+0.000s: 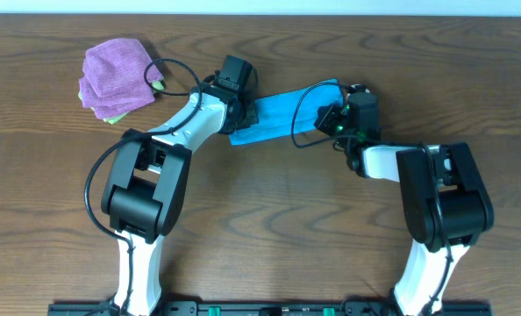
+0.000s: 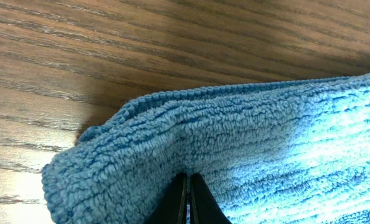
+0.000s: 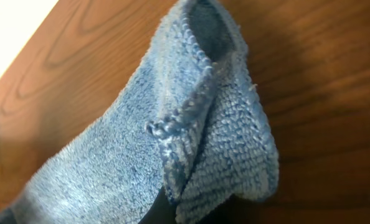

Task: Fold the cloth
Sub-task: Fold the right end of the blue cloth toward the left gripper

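Note:
The sky-blue terry cloth [image 1: 282, 114] is stretched as a folded band between both grippers at the back middle of the table. My left gripper [image 1: 246, 111] is shut on its left end; in the left wrist view the dark fingers [image 2: 189, 198] pinch the cloth [image 2: 235, 143] just above the wood. My right gripper [image 1: 331, 117] is shut on its right end; in the right wrist view the cloth [image 3: 191, 130] drapes over the fingers [image 3: 172, 208] and hides them. The white tag is not in view.
A folded purple cloth [image 1: 116, 75] lies at the back left on top of a light green cloth [image 1: 114, 117]. A black cable [image 1: 168, 75] loops beside it. The table's far edge runs along the top.

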